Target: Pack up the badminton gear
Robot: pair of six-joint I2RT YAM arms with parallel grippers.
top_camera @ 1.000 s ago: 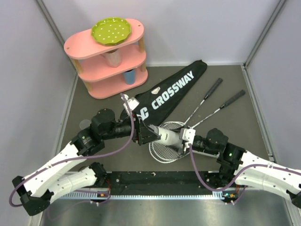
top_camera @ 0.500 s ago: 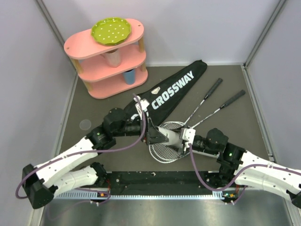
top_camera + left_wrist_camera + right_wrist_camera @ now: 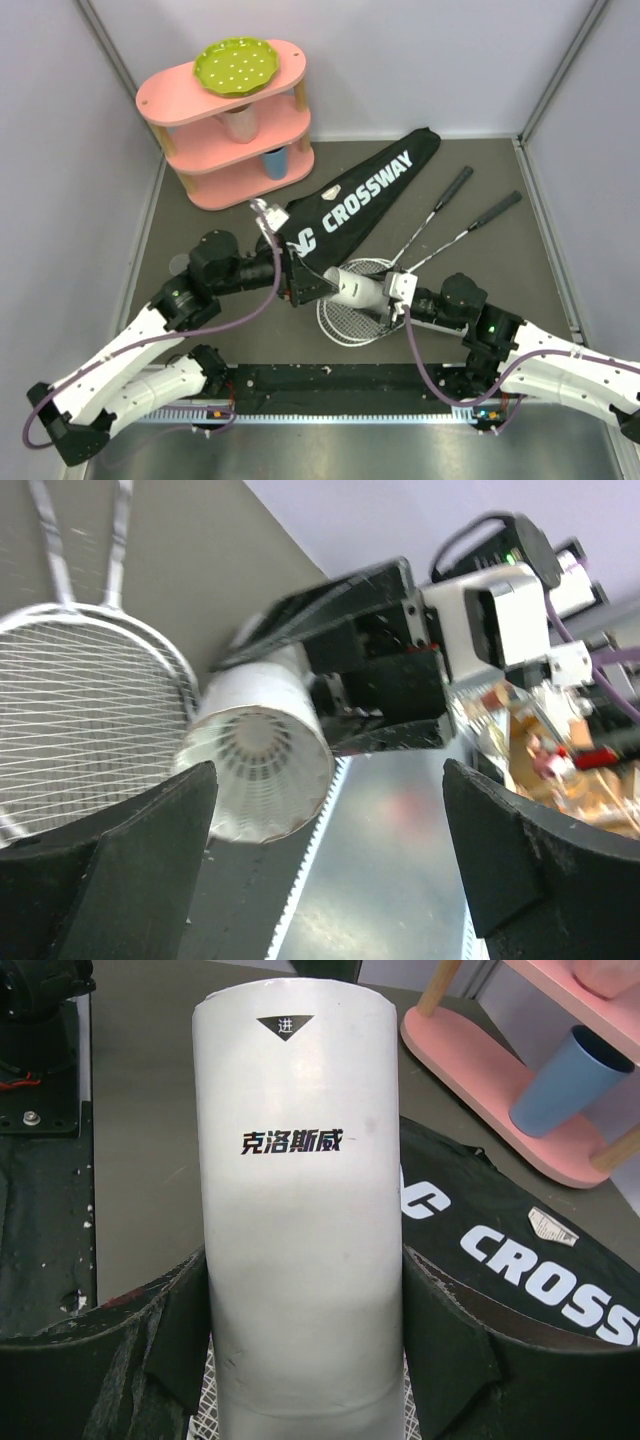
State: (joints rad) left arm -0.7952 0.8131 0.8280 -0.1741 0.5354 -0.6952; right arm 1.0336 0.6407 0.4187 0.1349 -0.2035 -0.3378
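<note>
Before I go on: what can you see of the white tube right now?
The white tube is a plain cardboard-looking cylinder with black printed characters and a triangle mark. It lies roughly level, clamped across its body by the right gripper, above the racket heads. Its open end, showing what looks like a shuttlecock inside, faces the open left gripper.

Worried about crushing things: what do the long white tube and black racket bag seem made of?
Long white cylindrical tube: probably matte cardboard; thin papery rim, printed wrap. Black racket-shaped bag: likely soft woven fabric; it lies limp, lettering printed.
</note>
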